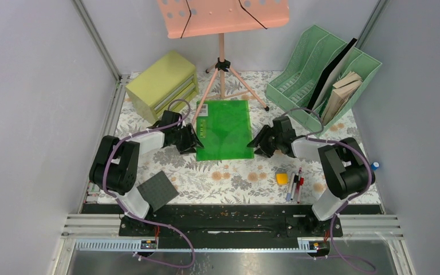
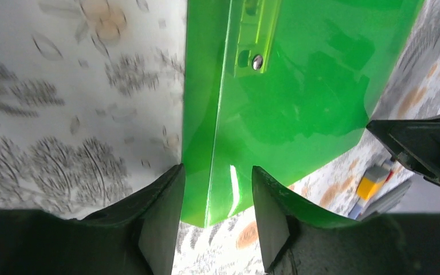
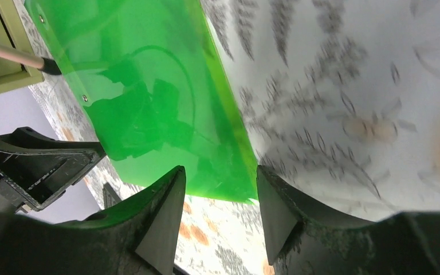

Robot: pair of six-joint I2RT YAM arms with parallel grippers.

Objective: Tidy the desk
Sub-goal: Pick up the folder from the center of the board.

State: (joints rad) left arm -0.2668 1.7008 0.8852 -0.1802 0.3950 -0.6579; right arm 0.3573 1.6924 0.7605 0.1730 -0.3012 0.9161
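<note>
A green plastic folder lies flat in the middle of the desk, which has a fern-and-flower print. My left gripper is open at the folder's near left corner; in the left wrist view that corner sits between the two fingers. My right gripper is open at the folder's near right corner; in the right wrist view that corner lies between the fingers. Neither gripper has closed on the folder.
An olive-yellow drawer cabinet stands back left. A pink music stand on a tripod is behind the folder. A mint file rack holds books at back right. A yellow eraser and pens lie front right, a dark square pad front left.
</note>
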